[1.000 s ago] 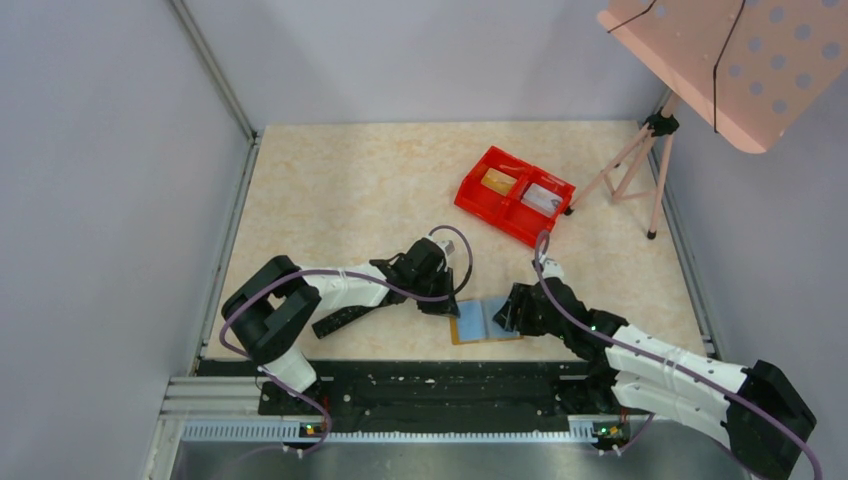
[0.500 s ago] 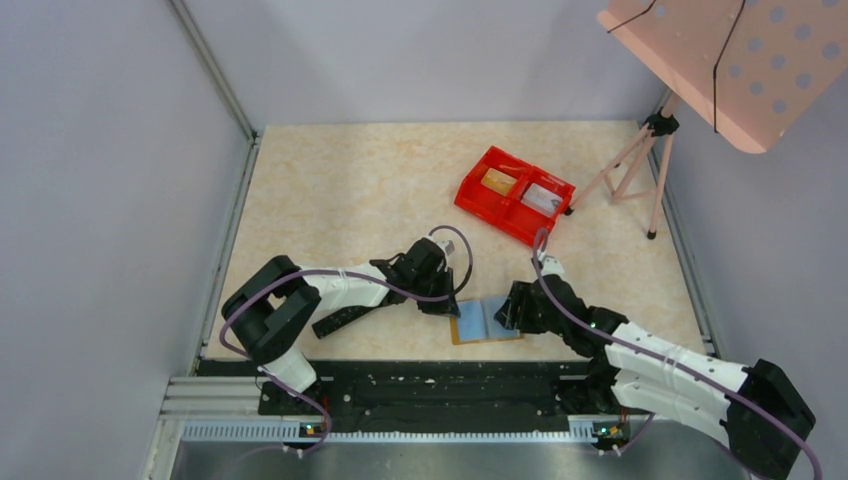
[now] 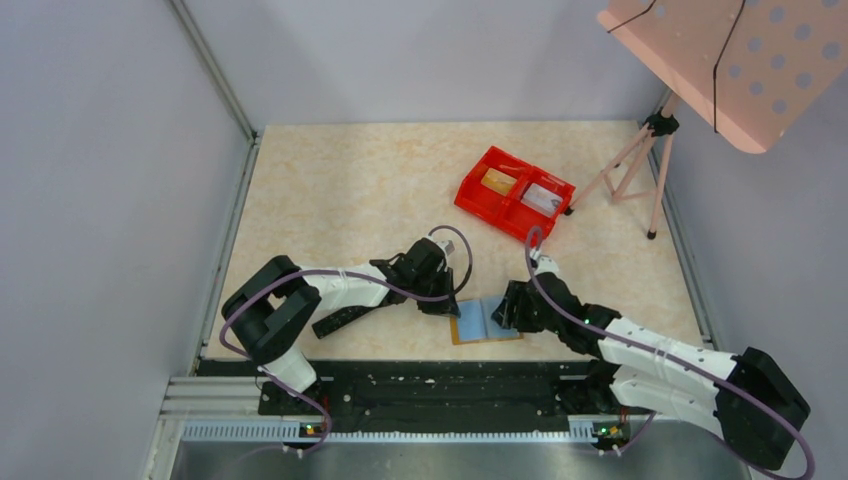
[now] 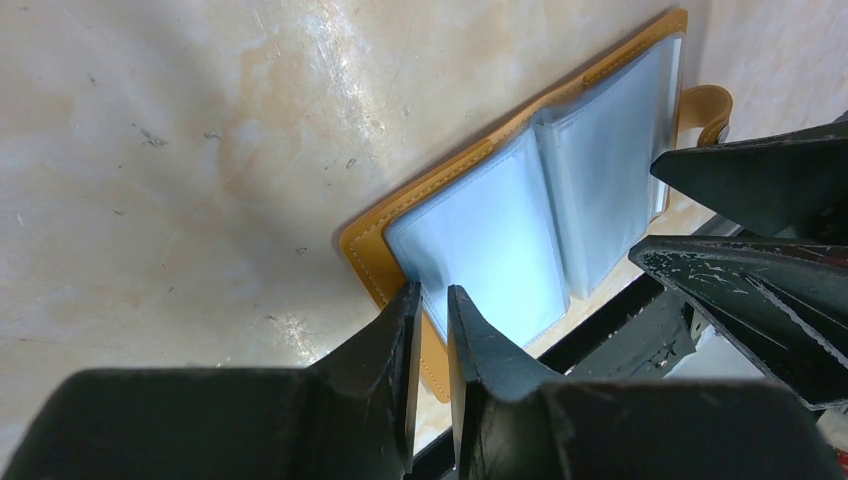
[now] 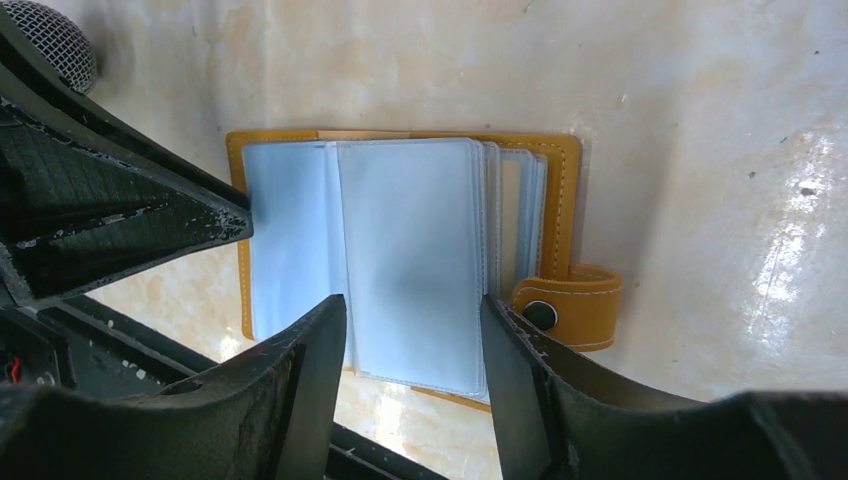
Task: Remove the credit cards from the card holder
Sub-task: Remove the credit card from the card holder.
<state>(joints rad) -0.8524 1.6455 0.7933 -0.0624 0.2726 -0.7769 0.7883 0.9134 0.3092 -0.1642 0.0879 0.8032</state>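
The card holder point(image 3: 484, 320) lies open near the table's front edge, tan cover down, with pale blue-grey sleeves facing up. It also shows in the left wrist view point(image 4: 500, 240) and the right wrist view point(image 5: 400, 250), tab point(image 5: 570, 305) to the right. My left gripper point(image 3: 452, 305) is shut, with only a slit between its tips point(image 4: 430, 295), at the holder's left edge. My right gripper point(image 3: 507, 312) is open and straddles the right-hand sleeve point(image 5: 413, 300). A yellow-gold card point(image 3: 497, 181) and a grey card point(image 3: 541, 198) lie in the red tray. I cannot tell whether the sleeves hold cards.
The red two-compartment tray point(image 3: 468, 192) stands at the back right. A tripod point(image 3: 640, 160) with a pink perforated board point(image 3: 730, 60) is at the far right. A black rail point(image 3: 430, 385) runs along the front edge, just below the holder. Grey walls close in both sides.
The right arm has shifted slightly to the left. Both grippers stay at the open holder, and the holder has not moved.
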